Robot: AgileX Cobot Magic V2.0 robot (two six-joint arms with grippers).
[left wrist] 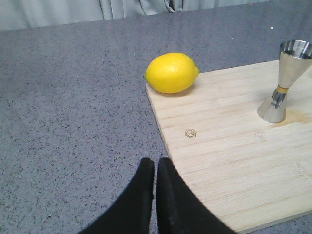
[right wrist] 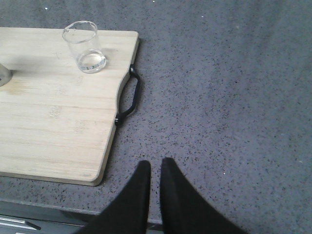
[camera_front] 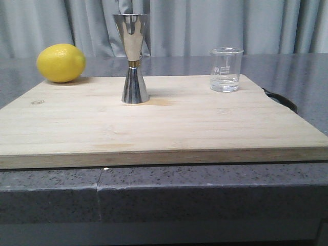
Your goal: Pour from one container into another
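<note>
Nothing poured yet: I see the beaker point(camera_front: 226, 69) untouched right of the jigger point(camera_front: 133, 59), my left gripper point(left wrist: 155, 171) and right gripper point(right wrist: 155, 170) both pinched together, empty.

Looks like a kitchen or home-bar counter. Speckled grey stone worktop point(camera_front: 51, 189) carrying a wooden cutting board point(camera_front: 169, 128), with a lemon point(camera_front: 61, 62), a steel jigger point(camera_front: 133, 56) and a small glass beaker point(camera_front: 225, 69). Grey curtains point(camera_front: 205, 25) hanging behind.

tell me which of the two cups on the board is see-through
The beaker at the board's right end: clear glass with white markings. The jigger mid-board is shiny steel and taller.
</note>
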